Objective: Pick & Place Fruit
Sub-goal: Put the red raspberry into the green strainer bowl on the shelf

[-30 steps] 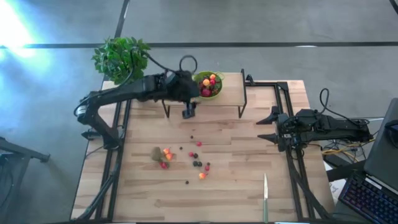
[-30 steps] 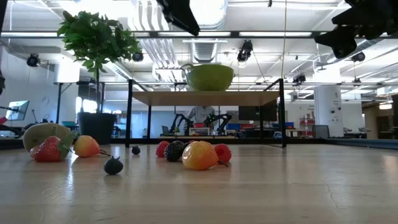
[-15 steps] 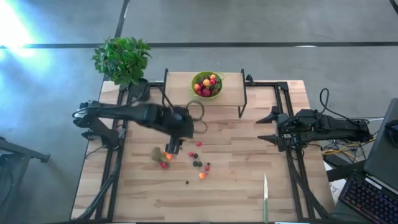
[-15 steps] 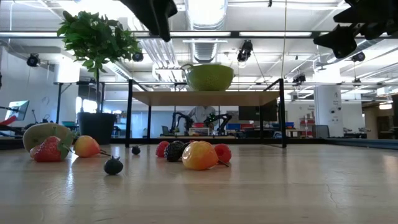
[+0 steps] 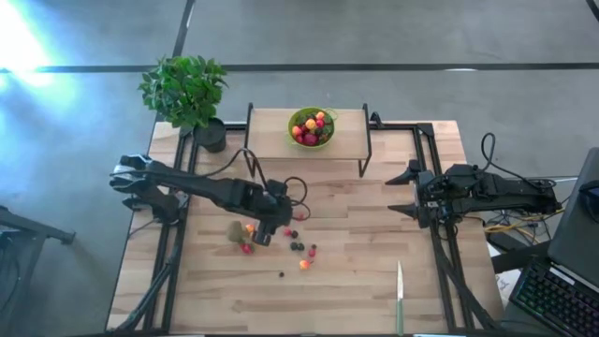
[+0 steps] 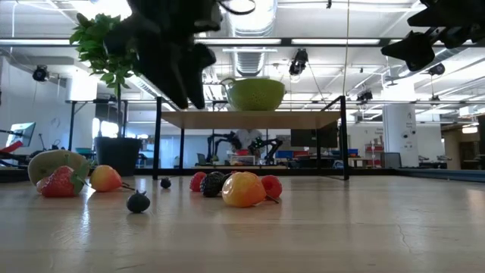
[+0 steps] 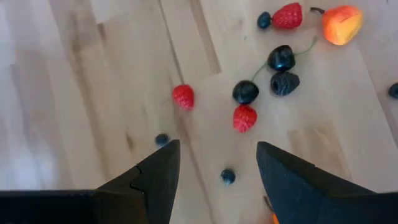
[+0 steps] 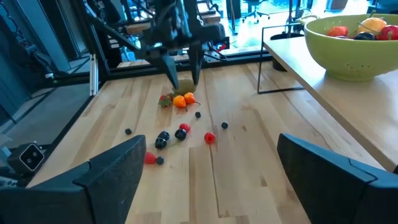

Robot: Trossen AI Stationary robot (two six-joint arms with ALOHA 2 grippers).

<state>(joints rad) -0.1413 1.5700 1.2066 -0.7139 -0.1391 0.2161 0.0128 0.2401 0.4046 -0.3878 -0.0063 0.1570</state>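
— Which step is this?
— Reaching: left gripper (image 5: 265,234) hovers, fingers wide apart and empty, above the fruit (image 5: 298,246) scattered mid-worktop.
— Next?
— Probably descend, close on one. Right gripper (image 5: 402,192) waits open at the right edge.

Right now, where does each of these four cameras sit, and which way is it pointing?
High view: overhead, straight down on the table; both arms show.
Low view: tabletop height, level across the fruit; left gripper hangs above.
Left wrist view: behind the open left gripper, facing berries.
Right wrist view: behind the open right gripper, facing the left arm.
Every view shares the scattered fruit.
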